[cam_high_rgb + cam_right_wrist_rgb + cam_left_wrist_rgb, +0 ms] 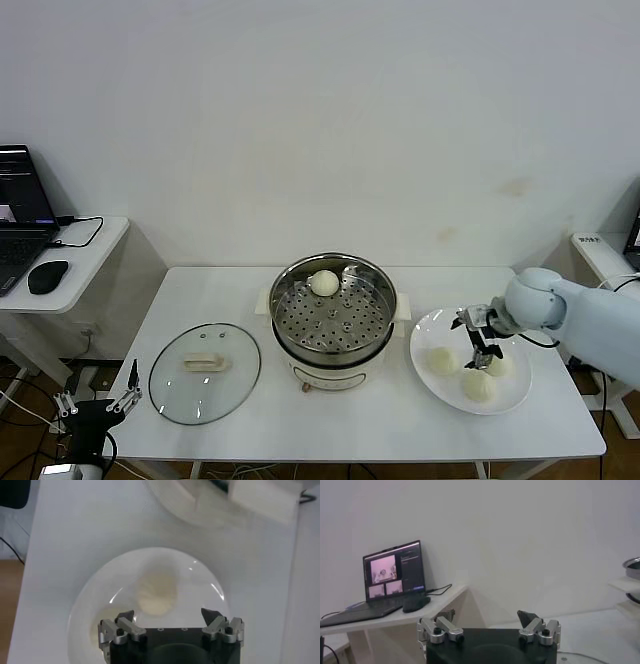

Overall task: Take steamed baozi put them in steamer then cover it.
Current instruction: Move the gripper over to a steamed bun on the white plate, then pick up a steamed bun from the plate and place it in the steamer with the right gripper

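The steel steamer [335,318] stands mid-table with one baozi [323,283] on its perforated tray. Three more baozi [442,361] [478,385] [498,366] lie on a white plate [512,396] to its right. My right gripper [483,352] hangs open just above the plate, among those buns, holding nothing. In the right wrist view one baozi [157,592] lies ahead of the open right gripper [168,615]. The glass cover [205,372] rests flat on the table left of the steamer. My left gripper [98,402] is parked open off the table's front left corner.
A side desk at the far left carries a laptop [22,215] and a mouse [47,276]; both show in the left wrist view too, laptop [395,572] and mouse [416,602]. Another white table edge [600,250] is at the far right.
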